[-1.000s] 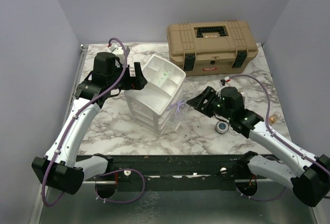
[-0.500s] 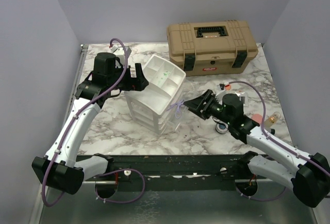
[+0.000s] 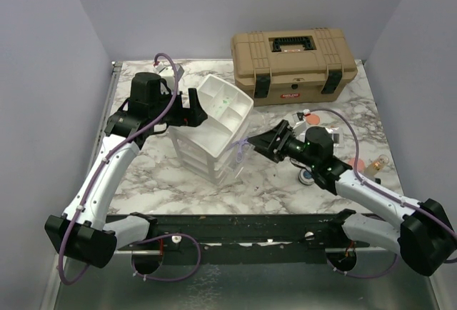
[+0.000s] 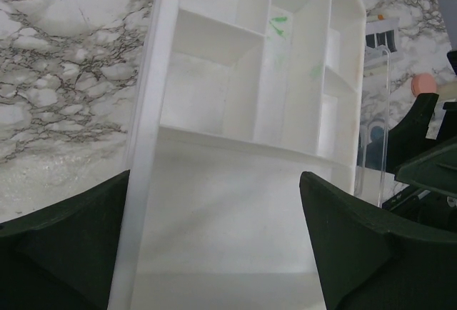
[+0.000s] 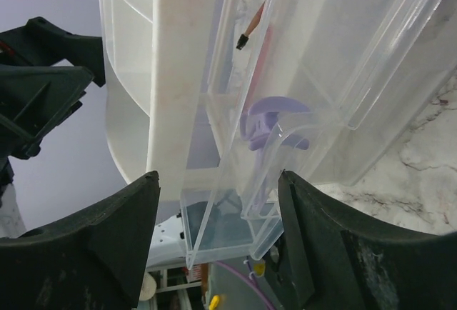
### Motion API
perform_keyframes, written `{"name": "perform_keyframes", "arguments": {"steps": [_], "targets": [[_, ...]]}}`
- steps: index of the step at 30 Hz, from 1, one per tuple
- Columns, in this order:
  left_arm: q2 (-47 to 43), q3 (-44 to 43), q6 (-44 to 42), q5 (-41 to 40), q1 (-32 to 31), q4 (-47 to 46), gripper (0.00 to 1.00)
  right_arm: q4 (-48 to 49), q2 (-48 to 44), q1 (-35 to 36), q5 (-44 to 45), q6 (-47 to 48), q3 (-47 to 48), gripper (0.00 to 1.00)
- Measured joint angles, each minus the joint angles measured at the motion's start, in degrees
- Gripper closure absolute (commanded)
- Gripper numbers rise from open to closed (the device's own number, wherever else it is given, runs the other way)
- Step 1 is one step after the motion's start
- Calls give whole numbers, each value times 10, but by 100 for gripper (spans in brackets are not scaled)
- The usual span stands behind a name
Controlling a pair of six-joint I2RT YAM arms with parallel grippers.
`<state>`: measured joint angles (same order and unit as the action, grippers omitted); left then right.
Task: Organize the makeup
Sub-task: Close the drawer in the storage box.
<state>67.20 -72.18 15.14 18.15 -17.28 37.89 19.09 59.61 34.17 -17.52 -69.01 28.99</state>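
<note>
The white drawer unit [image 3: 214, 133] stands mid-table, its open divided top showing in the left wrist view [image 4: 250, 103]. My left gripper [image 3: 191, 108] is open, its jaws on either side of the unit's back-left side [image 4: 214, 178]. My right gripper [image 3: 265, 143] is open at the unit's front. A clear drawer with a loose purple tool in it is pulled out between its fingers [image 5: 218, 181]. A thin pencil [image 5: 253, 21] lies in a clear drawer above. A round blue-centred compact [image 3: 307, 176] and pink discs [image 3: 355, 164] [image 3: 307, 113] lie on the marble to the right.
A shut tan toolbox [image 3: 294, 54] stands at the back right. A small pale tube or bottle [image 3: 378, 163] lies near the table's right edge. A clear flat case [image 3: 330, 137] lies behind my right wrist. Grey walls close in both sides.
My right gripper has moved left up to the drawer unit's front, uncovering a pink disc on the right. My left gripper has stayed at the unit.
</note>
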Motion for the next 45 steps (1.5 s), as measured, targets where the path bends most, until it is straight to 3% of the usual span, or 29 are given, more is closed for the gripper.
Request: {"name": "perform_keyframes", "arguments": {"steps": [15, 36, 45], "targets": [[2, 0, -6, 20, 1, 0, 5, 153, 65, -2, -44, -79, -32, 23], [4, 0, -8, 65, 0, 3, 5, 384, 270, -16, -123, -145, 18, 21], [4, 0, -10, 63, -2, 4, 5, 449, 275, -21, -131, -177, -12, 16]]}}
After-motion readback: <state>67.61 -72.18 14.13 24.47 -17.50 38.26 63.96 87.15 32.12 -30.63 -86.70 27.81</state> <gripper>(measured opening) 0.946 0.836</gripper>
